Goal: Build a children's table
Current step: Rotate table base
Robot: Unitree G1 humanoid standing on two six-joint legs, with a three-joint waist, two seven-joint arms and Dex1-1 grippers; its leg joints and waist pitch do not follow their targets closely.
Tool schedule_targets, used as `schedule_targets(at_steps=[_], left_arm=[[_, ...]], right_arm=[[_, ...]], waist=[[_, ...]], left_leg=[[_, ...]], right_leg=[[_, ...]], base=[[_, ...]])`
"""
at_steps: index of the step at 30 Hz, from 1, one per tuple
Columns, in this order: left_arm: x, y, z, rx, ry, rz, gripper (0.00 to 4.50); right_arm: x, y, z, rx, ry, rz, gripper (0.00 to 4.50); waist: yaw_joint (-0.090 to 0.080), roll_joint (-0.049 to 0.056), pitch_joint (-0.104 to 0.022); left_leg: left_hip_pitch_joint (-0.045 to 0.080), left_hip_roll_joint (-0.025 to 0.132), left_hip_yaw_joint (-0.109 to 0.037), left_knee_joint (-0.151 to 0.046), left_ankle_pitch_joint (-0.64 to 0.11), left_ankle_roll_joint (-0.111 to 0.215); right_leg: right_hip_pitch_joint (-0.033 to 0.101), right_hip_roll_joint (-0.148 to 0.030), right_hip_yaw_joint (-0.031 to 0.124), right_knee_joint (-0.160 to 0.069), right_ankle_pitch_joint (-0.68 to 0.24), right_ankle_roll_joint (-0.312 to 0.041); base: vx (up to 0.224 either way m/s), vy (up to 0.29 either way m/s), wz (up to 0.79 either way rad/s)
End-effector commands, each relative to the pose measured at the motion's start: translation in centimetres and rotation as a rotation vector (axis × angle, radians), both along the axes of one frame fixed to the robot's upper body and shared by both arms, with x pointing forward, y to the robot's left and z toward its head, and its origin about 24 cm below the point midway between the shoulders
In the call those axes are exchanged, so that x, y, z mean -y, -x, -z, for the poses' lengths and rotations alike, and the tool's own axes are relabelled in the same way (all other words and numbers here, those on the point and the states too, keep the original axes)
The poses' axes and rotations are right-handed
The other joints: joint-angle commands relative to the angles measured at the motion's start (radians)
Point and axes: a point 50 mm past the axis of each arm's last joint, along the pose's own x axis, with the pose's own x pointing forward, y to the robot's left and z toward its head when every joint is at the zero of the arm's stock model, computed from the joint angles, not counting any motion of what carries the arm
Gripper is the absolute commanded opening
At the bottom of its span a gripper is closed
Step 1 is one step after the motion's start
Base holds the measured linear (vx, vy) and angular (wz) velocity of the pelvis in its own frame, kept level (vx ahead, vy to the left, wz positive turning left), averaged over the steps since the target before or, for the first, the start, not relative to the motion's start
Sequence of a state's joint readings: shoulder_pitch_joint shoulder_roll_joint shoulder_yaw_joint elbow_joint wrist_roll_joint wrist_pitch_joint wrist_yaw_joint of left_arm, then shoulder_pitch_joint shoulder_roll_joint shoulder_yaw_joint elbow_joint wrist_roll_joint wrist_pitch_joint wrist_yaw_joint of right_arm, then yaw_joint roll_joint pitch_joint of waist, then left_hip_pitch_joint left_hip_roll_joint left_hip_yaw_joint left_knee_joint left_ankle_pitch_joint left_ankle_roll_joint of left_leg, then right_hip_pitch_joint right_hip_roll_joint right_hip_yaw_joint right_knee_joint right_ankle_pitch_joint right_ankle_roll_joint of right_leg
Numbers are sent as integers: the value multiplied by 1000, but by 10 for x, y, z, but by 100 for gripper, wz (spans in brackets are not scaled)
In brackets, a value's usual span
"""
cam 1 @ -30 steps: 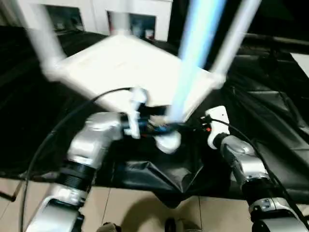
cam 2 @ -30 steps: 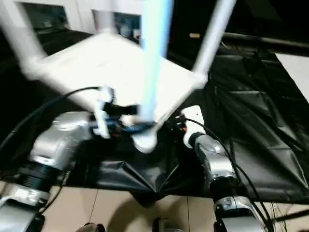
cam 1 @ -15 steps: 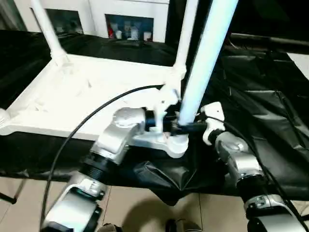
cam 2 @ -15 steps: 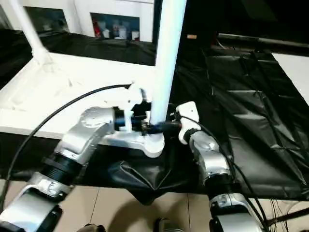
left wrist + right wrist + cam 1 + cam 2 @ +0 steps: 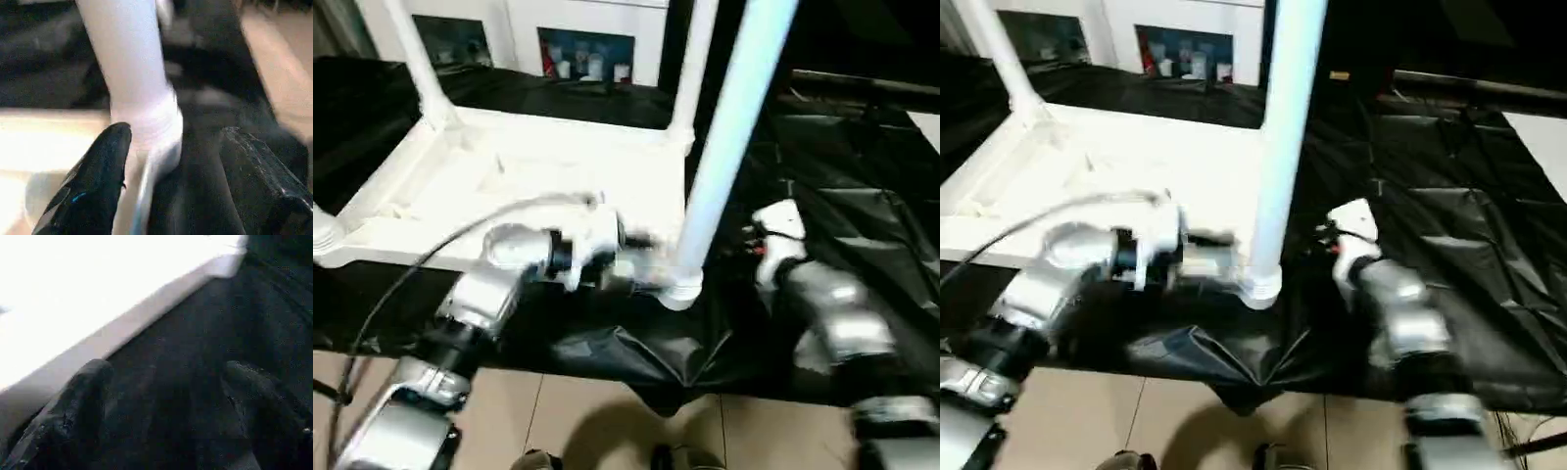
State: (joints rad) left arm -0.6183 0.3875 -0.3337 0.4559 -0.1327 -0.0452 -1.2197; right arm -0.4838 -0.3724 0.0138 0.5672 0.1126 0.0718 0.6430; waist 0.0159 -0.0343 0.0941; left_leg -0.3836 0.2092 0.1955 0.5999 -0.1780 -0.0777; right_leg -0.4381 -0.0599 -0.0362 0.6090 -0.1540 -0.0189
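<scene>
- You have the children's table [image 5: 538, 186] lying upside down on the black sheet [image 5: 862, 206], ribbed underside facing up.
- Four legs stand in corner sockets: the near leg [image 5: 729, 127] beside your grippers, one at the near-left corner, plus two at the far corners [image 5: 416, 69] [image 5: 695, 59].
- The near-left corner socket [image 5: 325, 233] holds a leg too; by my judgement no leg is left to fit, and the table must be turned over.
- The top lies flat, its long axis running across your view; the legs point upward, away from the sheet.
- Left gripper [image 5: 171, 161]: released, fingers spread either side of the near leg's base, not clamping it.
- Right gripper [image 5: 166, 401]: released, holding nothing, over the sheet just beside the table's edge.
</scene>
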Motion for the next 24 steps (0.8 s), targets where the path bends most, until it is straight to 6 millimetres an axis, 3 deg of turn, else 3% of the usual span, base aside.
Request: schedule_targets(at_steps=[1, 2, 8, 13, 17, 21, 22, 24], left_arm=[[-8, -3, 9, 18, -81, -9, 320], [-9, -4, 10, 21, -89, -15, 294], [-16, -21, 14, 72, -160, -113, 254], [-15, -25, 14, 75, -164, -107, 220], [-13, -26, 17, 63, -188, -58, 190], [-12, -31, 18, 80, -246, -42, 158], [-12, -31, 18, 84, -251, -42, 148], [-12, -33, 18, 89, -259, -47, 126]], right_arm=[[3, 11, 2, -47, 58, -133, 390], [4, 12, 2, -52, 68, -149, 390], [8, 41, -4, -138, 148, -435, 390], [9, 51, -11, -157, 173, -514, 390], [8, 54, -14, -158, 192, -552, 390], [7, 54, -18, -149, 205, -550, 390], [7, 54, -18, -150, 206, -551, 390], [7, 55, -19, -150, 207, -553, 390]], waist=[[4, 3, -77], [6, 1, -78], [24, -2, -78], [25, -4, -81], [28, -2, -84], [28, 6, -83], [29, 2, -84], [30, 4, -84]], left_leg=[[16, 12, -3, -62, -179, 83], [16, 12, -3, -61, -182, 80], [17, 16, -5, -61, -203, 82], [13, 13, -7, -58, -186, 84], [13, 14, -8, -57, -176, 93], [15, 13, -9, -57, -190, 87], [14, 13, -9, -56, -186, 86], [15, 12, -8, -56, -184, 87]], right_leg=[[72, -47, 35, -68, -171, -218], [73, -51, 37, -68, -182, -212], [71, -56, 35, -74, -248, -192], [72, -55, 34, -74, -241, -198], [72, -56, 33, -73, -213, -205], [71, -54, 32, -75, -223, -206], [74, -56, 32, -73, -209, -209], [74, -55, 32, -74, -202, -215]], base=[[0, 0, 0], [0, 0, 0], [0, 0, 0], [0, 0, 0], [0, 0, 0], [0, 0, 0], [0, 0, 0], [0, 0, 0]])
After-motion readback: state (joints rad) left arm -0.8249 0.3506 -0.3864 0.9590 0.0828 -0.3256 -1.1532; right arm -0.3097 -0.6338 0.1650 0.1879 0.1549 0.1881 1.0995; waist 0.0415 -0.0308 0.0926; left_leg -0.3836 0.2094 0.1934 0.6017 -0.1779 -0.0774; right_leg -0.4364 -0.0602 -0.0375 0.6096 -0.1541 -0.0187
